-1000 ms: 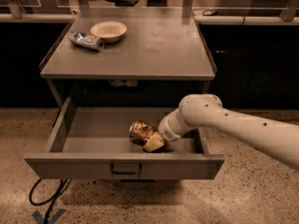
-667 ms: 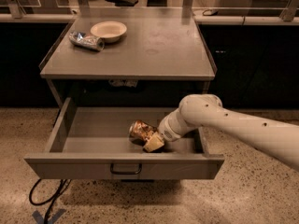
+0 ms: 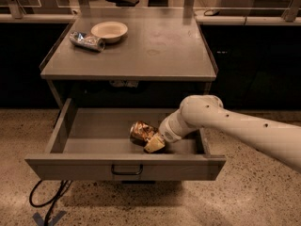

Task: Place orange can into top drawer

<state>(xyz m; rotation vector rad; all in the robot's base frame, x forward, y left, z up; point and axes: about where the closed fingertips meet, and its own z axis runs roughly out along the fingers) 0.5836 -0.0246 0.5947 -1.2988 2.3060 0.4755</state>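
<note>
The top drawer is pulled wide open under the table; its flat front panel has a dark central handle. The orange can lies on its side on the drawer floor, right of the middle, dented and gold-brown. My gripper reaches down into the drawer from the right on the white arm and sits right against the can's right end, low near the drawer floor.
On the table top at the back left stand a cream bowl and a crushed silver-blue can. A black cable lies on the speckled floor at the drawer's front left. Dark cabinets run behind the table.
</note>
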